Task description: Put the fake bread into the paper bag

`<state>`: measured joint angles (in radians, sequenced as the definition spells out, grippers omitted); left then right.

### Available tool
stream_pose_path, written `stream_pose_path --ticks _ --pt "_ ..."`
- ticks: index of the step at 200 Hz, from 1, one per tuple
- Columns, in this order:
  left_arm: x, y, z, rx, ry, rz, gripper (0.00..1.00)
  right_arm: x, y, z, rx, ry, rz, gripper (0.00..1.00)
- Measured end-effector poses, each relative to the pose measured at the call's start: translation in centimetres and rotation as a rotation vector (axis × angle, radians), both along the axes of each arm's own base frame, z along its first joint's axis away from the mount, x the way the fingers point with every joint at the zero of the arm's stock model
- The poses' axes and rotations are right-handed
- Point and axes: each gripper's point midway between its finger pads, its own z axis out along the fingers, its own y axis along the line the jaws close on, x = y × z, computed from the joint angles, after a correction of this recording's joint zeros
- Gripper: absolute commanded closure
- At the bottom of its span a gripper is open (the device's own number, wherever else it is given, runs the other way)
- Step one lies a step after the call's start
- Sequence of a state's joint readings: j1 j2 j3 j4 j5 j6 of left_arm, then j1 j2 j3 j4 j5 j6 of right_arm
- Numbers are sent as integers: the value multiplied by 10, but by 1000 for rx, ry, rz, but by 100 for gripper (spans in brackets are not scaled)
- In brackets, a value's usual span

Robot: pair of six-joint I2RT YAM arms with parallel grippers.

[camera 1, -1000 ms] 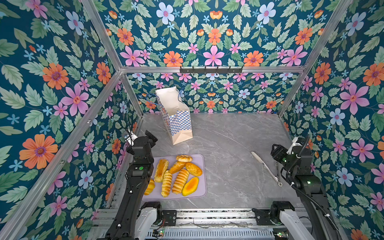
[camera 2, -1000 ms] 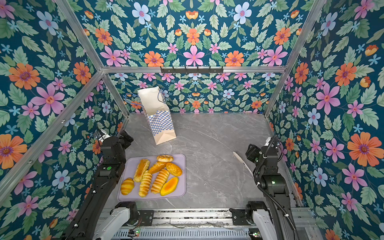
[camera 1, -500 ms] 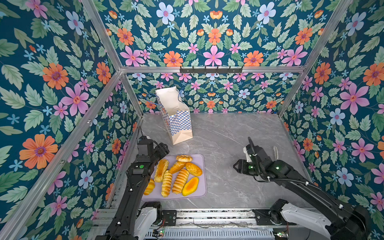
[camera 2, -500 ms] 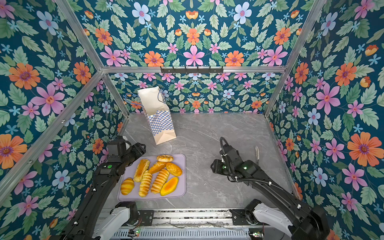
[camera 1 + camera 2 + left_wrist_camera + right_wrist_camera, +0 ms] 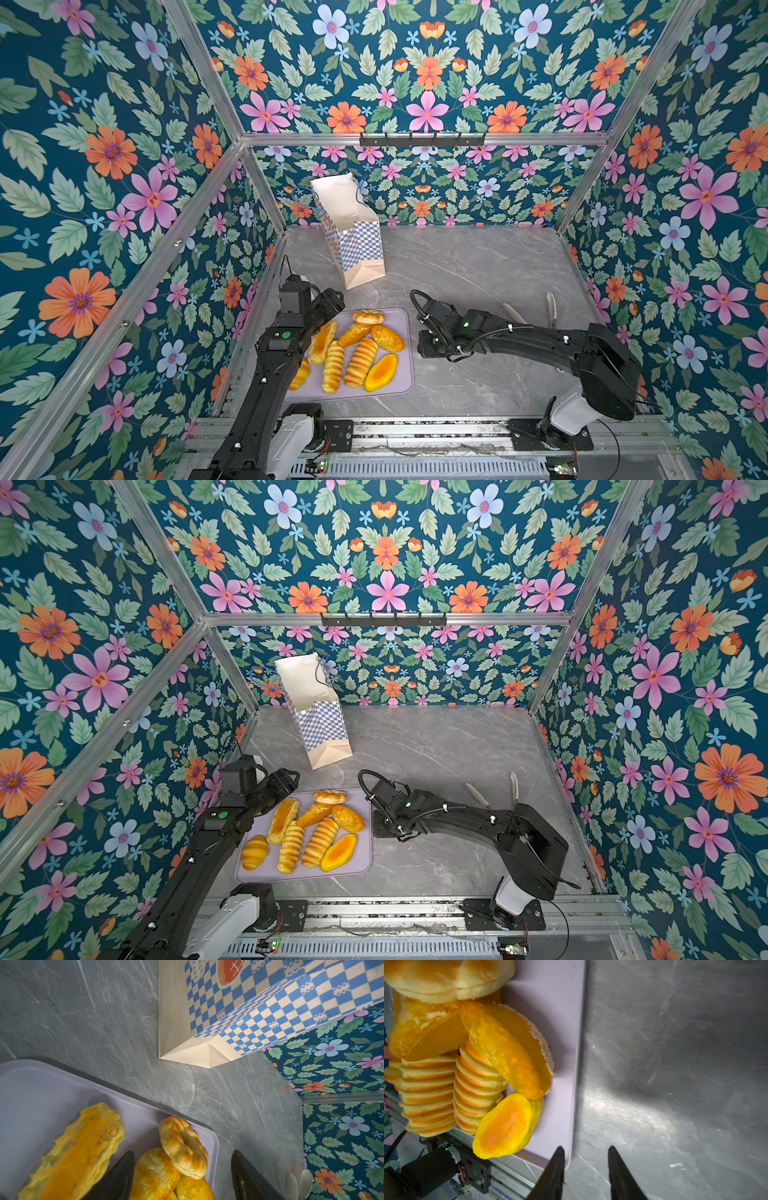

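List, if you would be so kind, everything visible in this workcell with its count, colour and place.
glossy toy bread pastries: eight, golden-brown, piled on the tray
flat plastic tray: one, lilac, table's front left
tall paper bag: one, cream with blue-and-white checks, standing back left, beyond the tray
slim blade-like pieces, perhaps tongs: two, white, table's right side
marble-look table: one, grey
hook rail: one, black, back wall
left gripper: one, black, open over the tray's back end
right gripper: one, black, open at the tray's right edge
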<state>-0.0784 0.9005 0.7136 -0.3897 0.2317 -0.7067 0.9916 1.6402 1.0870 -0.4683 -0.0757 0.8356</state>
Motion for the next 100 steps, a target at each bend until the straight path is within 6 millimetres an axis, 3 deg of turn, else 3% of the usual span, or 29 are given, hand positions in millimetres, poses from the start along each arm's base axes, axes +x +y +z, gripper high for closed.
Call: stream_pose_path --ticks 35,100 --pt "2 4 4 21 -11 16 24 -7 14 -27 -40 46 16 68" --pt "1 9 2 42 -6 36 23 -9 22 -41 -46 69 16 73"
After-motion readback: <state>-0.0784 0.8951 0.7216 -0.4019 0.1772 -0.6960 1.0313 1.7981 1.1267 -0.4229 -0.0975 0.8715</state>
